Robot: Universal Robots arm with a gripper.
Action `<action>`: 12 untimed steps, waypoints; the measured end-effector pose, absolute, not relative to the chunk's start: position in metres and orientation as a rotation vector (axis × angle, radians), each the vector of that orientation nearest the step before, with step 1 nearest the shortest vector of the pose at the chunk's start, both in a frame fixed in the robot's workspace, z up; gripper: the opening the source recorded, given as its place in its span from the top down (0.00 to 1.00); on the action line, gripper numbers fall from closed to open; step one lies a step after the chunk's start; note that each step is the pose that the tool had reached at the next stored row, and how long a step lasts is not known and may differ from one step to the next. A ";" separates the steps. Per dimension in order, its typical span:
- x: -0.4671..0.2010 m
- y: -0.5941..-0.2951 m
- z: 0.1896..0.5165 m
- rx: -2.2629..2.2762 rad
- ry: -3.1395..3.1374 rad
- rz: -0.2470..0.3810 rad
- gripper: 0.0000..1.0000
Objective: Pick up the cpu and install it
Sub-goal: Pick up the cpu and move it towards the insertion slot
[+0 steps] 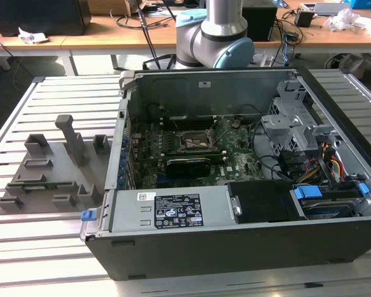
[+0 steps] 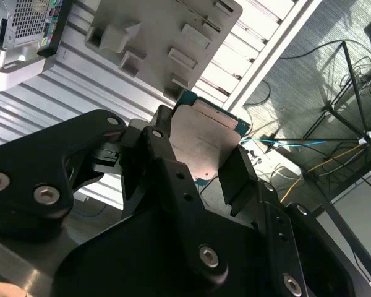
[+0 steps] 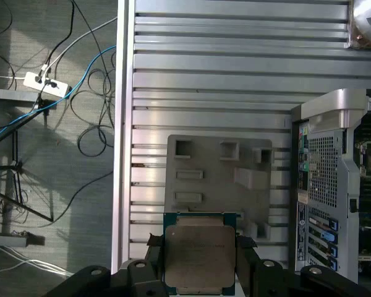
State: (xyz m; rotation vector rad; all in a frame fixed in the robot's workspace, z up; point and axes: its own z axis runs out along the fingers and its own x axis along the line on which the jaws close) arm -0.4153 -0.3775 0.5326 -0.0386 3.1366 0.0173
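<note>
Clenched on the cpu, the claw held it by two opposite edges, one black finger on each side, and the silvery top of the chip faced the camera in both wrist views. So the chip was in the air, above the slatted table and over one end of the grey tray. It was outside the computer case, which stood just beside that tray.

I judged that the step in hand was the carrying of the chip toward the socket inside the case. To do this well, I would hold the chip level and move slowly. I would not press harder, because the grip was only on thin edges and a small slip could turn the chip between the fingers. Its turn must also agree with the socket, and I could not check this from my pictures.

I counted one chip, one claw with two fingers, one tray, one case, one socket, and one long black card just beside the socket
</note>
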 end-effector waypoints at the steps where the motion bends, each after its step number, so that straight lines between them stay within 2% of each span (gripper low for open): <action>1: -0.415 -0.377 0.533 -0.039 3.137 0.017 0.45; 12: -0.391 -0.378 0.514 -0.039 3.137 0.019 0.45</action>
